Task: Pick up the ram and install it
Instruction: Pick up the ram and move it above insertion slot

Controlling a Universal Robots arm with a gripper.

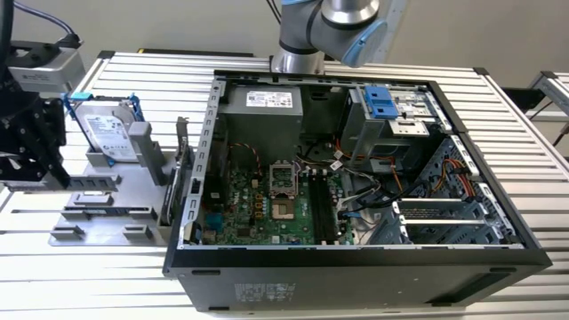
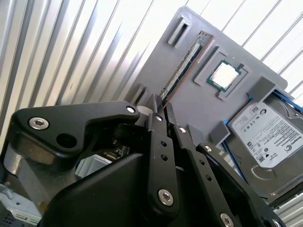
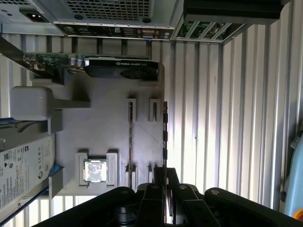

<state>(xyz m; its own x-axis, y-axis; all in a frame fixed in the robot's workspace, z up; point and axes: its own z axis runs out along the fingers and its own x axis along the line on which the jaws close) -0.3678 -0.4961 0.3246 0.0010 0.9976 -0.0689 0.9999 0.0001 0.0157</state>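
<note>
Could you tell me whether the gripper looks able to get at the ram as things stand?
Yes. The gripper already holds one end of the ram, above the grey tray; the processor chip below lies apart from it.

Black end effector [image 2: 161, 105], grey tray [image 2: 199, 111], silver ribbed table [image 2: 71, 47]

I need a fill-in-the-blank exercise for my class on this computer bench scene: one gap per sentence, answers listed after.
1. The ram is held above the grey ____, outside the computer case.
2. The hard drive has ____ brackets.
3. The square chip lies between the ram and the ____.
4. The gripper holds one end of the ____.
Missing words: tray; blue; hard drive; ram.
</note>
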